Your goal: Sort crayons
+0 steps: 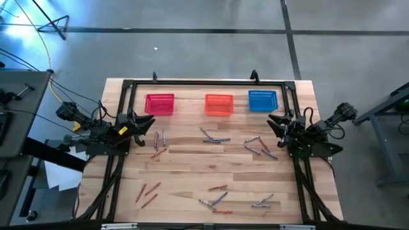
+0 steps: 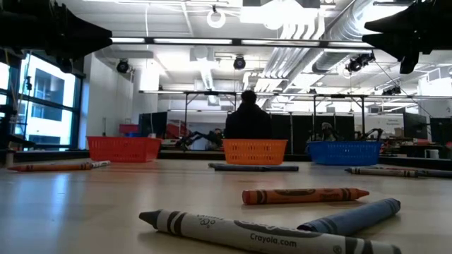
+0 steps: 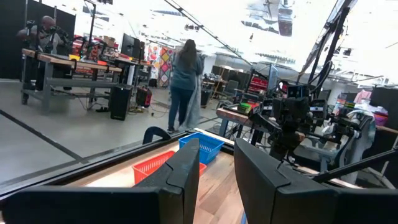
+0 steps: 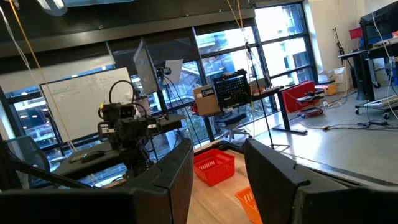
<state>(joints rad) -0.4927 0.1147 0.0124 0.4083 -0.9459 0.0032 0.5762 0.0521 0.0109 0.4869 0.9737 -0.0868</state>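
Waxy slim crayons (image 1: 214, 138) on wood

Crayons (image 1: 213, 137), thin red-orange, grey and bluish sticks, lie flat in loose clusters: at centre, nine o'clock (image 1: 158, 144), three o'clock (image 1: 261, 146), seven o'clock (image 1: 147, 193) and six o'clock (image 1: 217, 199).

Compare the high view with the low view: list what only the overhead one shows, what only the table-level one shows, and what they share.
Only the high view shows both arms whole, the left gripper and right gripper parked at opposite table edges with fingers apart and nothing between them, plus every crayon cluster across the table.

Only the low view shows the room behind, a seated person, and the Crayola label on the nearest grey crayon.

Both show the red basket, orange basket, blue basket and scattered crayons.
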